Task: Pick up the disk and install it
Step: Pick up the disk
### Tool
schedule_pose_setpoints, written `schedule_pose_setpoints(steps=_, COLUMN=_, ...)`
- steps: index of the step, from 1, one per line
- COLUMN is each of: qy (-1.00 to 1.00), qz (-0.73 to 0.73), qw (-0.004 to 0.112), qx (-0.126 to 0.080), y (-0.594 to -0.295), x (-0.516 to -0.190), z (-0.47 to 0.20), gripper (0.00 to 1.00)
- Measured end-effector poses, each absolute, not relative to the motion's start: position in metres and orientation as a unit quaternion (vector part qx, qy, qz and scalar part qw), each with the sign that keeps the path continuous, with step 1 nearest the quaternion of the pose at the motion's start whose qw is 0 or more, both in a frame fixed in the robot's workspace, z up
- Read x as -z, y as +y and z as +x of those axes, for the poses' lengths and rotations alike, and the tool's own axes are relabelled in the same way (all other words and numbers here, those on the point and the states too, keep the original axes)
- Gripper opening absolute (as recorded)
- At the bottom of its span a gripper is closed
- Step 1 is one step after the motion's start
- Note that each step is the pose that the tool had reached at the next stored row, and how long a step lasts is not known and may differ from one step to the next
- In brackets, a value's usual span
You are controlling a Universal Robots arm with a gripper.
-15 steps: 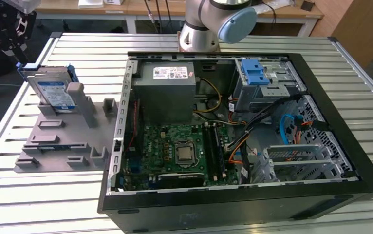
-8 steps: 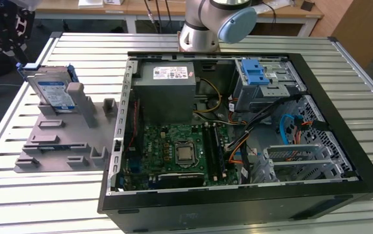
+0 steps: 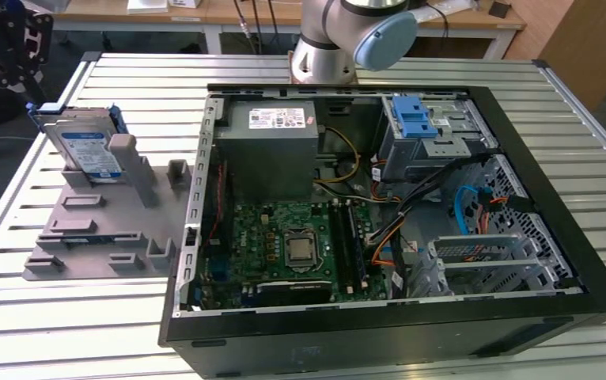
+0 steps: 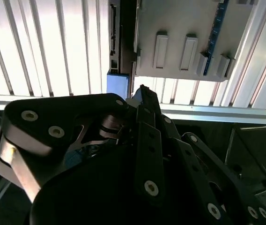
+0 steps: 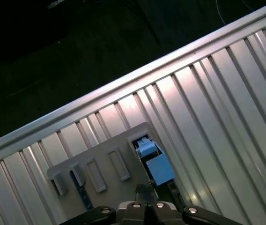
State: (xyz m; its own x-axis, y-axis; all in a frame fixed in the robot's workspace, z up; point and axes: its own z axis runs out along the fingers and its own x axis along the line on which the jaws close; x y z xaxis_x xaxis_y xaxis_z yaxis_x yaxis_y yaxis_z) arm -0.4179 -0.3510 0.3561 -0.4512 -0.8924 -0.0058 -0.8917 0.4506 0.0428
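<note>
I'm at the pick-up step, with nothing taken yet. My jaws look pressed together and empty, poised above the disk (image 3: 84, 149), which stands on edge in the grey holder (image 3: 103, 237) on the worktop (image 3: 60, 332), on the exterior view's left of the open computer case (image 3: 388, 340). Gripping it, I judge, calls for spreading wide and squaring across its thin faces.
</note>
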Motion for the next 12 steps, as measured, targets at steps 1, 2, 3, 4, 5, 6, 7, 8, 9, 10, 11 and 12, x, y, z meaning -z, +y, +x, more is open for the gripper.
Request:
schedule_pose_setpoints(steps=1, qy=-0.847, qz=0.531, qw=0.009, qx=0.02, y=-0.351, x=-0.3559, z=-0.4179, gripper=0.11)
schedule_pose_setpoints(steps=2, qy=-0.843, qz=0.538, qw=0.009, qx=0.02, y=-0.351, x=-0.3557, z=-0.4179, gripper=0.11)
schedule_pose_setpoints(steps=3, qy=-0.839, qz=0.544, qw=0.009, qx=0.02, y=-0.351, x=-0.3555, z=-0.4179, gripper=0.11)
schedule_pose_setpoints(steps=4, qy=-0.834, qz=0.551, qw=0.009, qx=0.02, y=-0.351, x=-0.3554, z=-0.4179, gripper=0.11)
schedule_pose_setpoints(steps=5, qy=-0.83, qz=0.558, qw=0.009, qx=0.02, y=-0.351, x=-0.3552, z=-0.4179, gripper=0.11)
schedule_pose_setpoints(steps=6, qy=-0.825, qz=0.564, qw=0.008, qx=0.02, y=-0.3511, x=-0.355, z=-0.4179, gripper=0.11)
schedule_pose_setpoints(steps=7, qy=-0.821, qz=0.571, qw=0.008, qx=0.02, y=-0.3511, x=-0.3548, z=-0.4179, gripper=0.11)
schedule_pose_setpoints(steps=8, qy=-0.816, qz=0.578, qw=0.008, qx=0.02, y=-0.3511, x=-0.3546, z=-0.4178, gripper=0.11)
schedule_pose_setpoints(steps=9, qy=-0.811, qz=0.584, qw=0.008, qx=0.02, y=-0.351, x=-0.3544, z=-0.4179, gripper=0.11)
schedule_pose_setpoints(steps=10, qy=-0.807, qz=0.59, qw=0.008, qx=0.02, y=-0.351, x=-0.3543, z=-0.4179, gripper=0.11)
schedule_pose_setpoints(steps=11, qy=-0.802, qz=0.597, qw=0.008, qx=0.02, y=-0.351, x=-0.3541, z=-0.4179, gripper=0.11)
schedule_pose_setpoints(steps=12, qy=-0.798, qz=0.602, qw=0.008, qx=0.02, y=-0.351, x=-0.3539, z=-0.4179, gripper=0.11)
